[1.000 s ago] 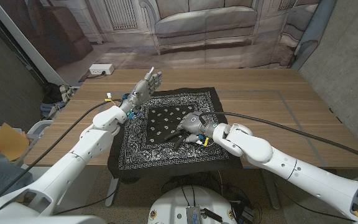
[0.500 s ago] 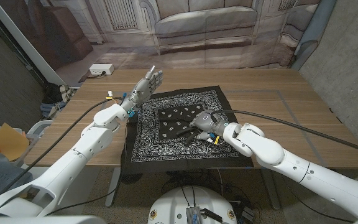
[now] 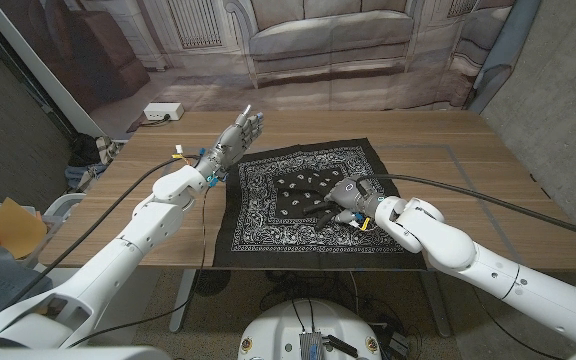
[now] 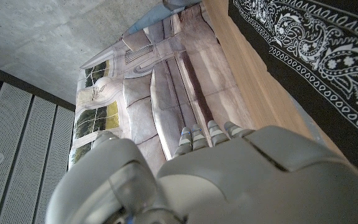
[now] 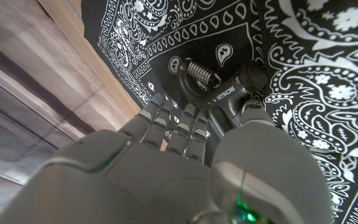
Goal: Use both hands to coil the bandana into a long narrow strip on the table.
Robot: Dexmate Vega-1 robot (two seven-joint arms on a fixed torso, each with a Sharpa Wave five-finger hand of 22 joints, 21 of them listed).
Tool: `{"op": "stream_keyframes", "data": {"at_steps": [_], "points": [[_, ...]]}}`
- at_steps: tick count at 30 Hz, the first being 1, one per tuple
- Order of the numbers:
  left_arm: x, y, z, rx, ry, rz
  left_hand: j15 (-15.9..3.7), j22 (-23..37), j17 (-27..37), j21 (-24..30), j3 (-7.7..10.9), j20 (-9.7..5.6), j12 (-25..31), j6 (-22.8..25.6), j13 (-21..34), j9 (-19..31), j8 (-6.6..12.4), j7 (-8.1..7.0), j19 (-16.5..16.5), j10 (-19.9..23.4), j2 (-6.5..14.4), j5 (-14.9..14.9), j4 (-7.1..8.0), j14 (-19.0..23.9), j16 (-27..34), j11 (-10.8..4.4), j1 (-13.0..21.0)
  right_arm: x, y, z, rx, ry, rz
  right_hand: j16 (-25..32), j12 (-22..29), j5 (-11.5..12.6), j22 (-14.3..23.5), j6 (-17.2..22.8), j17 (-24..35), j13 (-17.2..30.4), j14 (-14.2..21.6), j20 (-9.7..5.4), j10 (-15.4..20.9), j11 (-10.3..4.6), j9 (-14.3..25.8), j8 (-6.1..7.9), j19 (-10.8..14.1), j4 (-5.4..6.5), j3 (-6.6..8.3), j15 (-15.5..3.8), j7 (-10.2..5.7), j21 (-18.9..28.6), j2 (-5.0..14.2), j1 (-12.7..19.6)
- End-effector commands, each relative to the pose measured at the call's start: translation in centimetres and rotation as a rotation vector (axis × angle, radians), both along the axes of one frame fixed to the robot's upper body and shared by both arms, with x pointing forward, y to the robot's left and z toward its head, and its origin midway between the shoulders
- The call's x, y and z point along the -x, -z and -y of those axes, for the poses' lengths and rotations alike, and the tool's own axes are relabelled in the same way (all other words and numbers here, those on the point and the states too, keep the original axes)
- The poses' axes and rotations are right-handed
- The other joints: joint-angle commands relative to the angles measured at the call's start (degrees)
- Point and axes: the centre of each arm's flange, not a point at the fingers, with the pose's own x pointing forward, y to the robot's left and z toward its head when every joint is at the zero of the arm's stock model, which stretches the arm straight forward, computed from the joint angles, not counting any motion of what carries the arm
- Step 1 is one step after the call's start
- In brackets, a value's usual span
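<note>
Hovering above the wooden tabletop [image 3: 438,140], the left robot hand [image 3: 236,135] is holding nothing, its fingers [image 4: 194,138] stretched out side by side and pointing toward the far edge. It is sitting just beside the far left corner of the bandana [image 3: 268,215], apart from the cloth as far as the head view shows. In the left wrist view the patterned border of the bandana [image 4: 316,43] is running along next to the bare wood.

Moving rightward, the black bandana with its white paisley print is lying spread open and flat on the tabletop, not yet coiled, its near edge reaching the tabletop's front edge. Its left side is lying close to the left arm's cable.

Farther right, the right robot hand [image 3: 345,195] is resting on the bandana, right of the cloth's middle. Its fingers [image 5: 179,121] are bending down onto the fabric, pressing on it; whether they are pinching any cloth I cannot tell. In the right wrist view a black hand tool with a spring, held in the hand, is showing over the paisley print [image 5: 328,93], and a strip of wood is lying beyond the cloth's border.

Behind the tabletop a printed backdrop of a sofa [image 3: 328,30] is hanging, and a white power strip [image 3: 163,112] is lying on the tabletop's far left corner.
</note>
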Motion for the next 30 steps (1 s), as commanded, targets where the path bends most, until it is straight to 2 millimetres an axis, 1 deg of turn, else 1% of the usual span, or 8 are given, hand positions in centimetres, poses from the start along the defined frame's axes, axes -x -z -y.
{"op": "stream_keyframes", "data": {"at_steps": [1, 5, 10, 16, 21, 27, 29, 30], "points": [[-0.2, 0.1, 0.5, -0.004, -0.001, -0.007, 0.01, 0.12, 0.11, -0.08, -0.43, 0.01, -0.07, 0.50, 0.15, 0.17, -0.10, 0.06, -1.08, -0.07, 0.40, -0.07, 0.19, -0.67, -0.16, -0.14, 0.27, 1.0, -0.5, 1.9, -0.033, 0.040, 0.028, 0.02, -0.16, 0.29, 0.15, 1.64, 0.19, 0.14, -0.49, 0.34, -0.44, 0.12, 0.04, -0.37, 0.23, -0.31, 0.04, -0.70, -3.01, -0.35, -0.14, 0.24], [-0.2, 0.1, 0.9, -0.006, 0.002, -0.009, 0.03, 0.12, 0.11, -0.08, -0.47, -0.02, -0.07, 0.51, 0.15, 0.17, -0.10, 0.04, -1.11, -0.07, 0.41, -0.08, 0.20, -0.64, -0.14, -0.11, 0.29, 1.7, -0.7, 1.5, -0.042, 0.011, 0.026, -0.09, -0.50, 0.50, 0.19, -1.12, 0.21, 0.18, -1.22, 1.02, -1.40, 1.06, 0.04, -0.92, 0.10, -0.42, -0.06, -0.37, -2.72, -0.48, -0.32, 0.03], [-0.1, 0.1, 1.3, -0.007, 0.004, -0.006, 0.03, 0.12, 0.12, -0.07, -0.53, -0.03, -0.07, 0.56, 0.15, 0.17, -0.08, 0.08, -1.12, -0.08, 0.44, -0.10, 0.21, -0.67, -0.14, -0.04, 0.31, 2.5, -1.2, 0.7, -0.057, -0.041, 0.035, -0.22, -0.71, 0.66, 0.21, -3.54, 0.21, 0.23, -2.19, 1.46, -2.11, 1.30, 0.01, -1.24, -0.09, -0.49, -0.34, 0.07, -2.87, -0.60, -0.79, -0.33], [0.0, 0.3, 1.8, -0.002, 0.004, -0.010, 0.03, 0.12, 0.12, -0.07, -0.59, -0.04, -0.07, 0.61, 0.15, 0.17, -0.07, 0.15, -1.17, -0.09, 0.47, -0.12, 0.23, -0.67, -0.12, -0.10, 0.33, 2.9, -2.0, -0.1, -0.071, -0.093, 0.070, -0.22, -1.02, 1.07, 0.25, -6.31, 0.25, 0.27, -3.20, 2.72, -3.35, 1.49, -0.15, -1.18, -0.33, -0.38, -0.98, 0.81, -3.20, -0.75, -1.59, -1.25], [0.2, 0.5, 2.0, 0.000, 0.002, -0.013, 0.01, 0.13, 0.12, -0.04, -0.64, -0.01, -0.07, 0.76, 0.15, 0.17, -0.01, 0.04, -1.16, -0.08, 0.49, -0.13, 0.24, -0.67, -0.11, -0.09, 0.36, 2.9, -2.5, -0.3, -0.074, -0.113, 0.089, -0.25, -1.46, 1.64, 0.29, -10.20, 0.28, 0.32, -4.48, 3.64, -5.24, 1.91, -0.24, -1.40, -0.85, -0.34, -1.37, 1.35, -2.10, -0.95, -2.02, -1.81], [0.3, 0.5, 2.2, 0.004, -0.005, -0.013, -0.01, 0.13, 0.12, -0.04, -0.70, 0.02, -0.08, 0.79, 0.15, 0.17, -0.01, -0.07, -1.20, -0.11, 0.53, -0.15, 0.25, -0.67, -0.11, -0.10, 0.40, 3.2, -3.1, -0.4, -0.070, -0.121, 0.113, -0.34, -1.70, 1.92, 0.30, -11.17, 0.28, 0.33, -5.33, 4.46, -6.34, 1.92, -0.26, -1.18, -1.34, -0.35, -1.53, 1.63, -1.53, -1.13, -2.19, -2.01], [0.4, 0.5, 2.3, 0.004, -0.006, -0.013, 0.01, 0.13, 0.12, -0.05, -0.71, 0.04, -0.07, 0.85, 0.15, 0.17, 0.01, -0.03, -1.24, -0.11, 0.54, -0.16, 0.25, -0.64, -0.09, -0.09, 0.40, 3.4, -3.4, -0.4, -0.076, -0.122, 0.123, -0.33, -1.80, 2.15, 0.30, -12.53, 0.30, 0.35, -5.91, 4.73, -7.14, 2.37, -0.27, -1.21, -1.58, -0.31, -1.70, 1.70, -0.57, -1.20, -2.36, -2.25], [0.4, 0.5, 2.4, 0.004, -0.007, -0.013, 0.03, 0.13, 0.12, -0.04, -0.73, 0.03, -0.07, 0.84, 0.15, 0.17, 0.00, -0.02, -1.24, -0.09, 0.55, -0.16, 0.26, -0.65, -0.10, -0.04, 0.41, 3.5, -3.5, -0.4, -0.077, -0.125, 0.133, -0.33, -1.87, 2.20, 0.31, -12.98, 0.30, 0.35, -6.06, 4.81, -7.46, 2.35, -0.27, -1.27, -1.67, -0.30, -1.74, 1.69, -0.54, -1.23, -2.39, -2.31]]}}
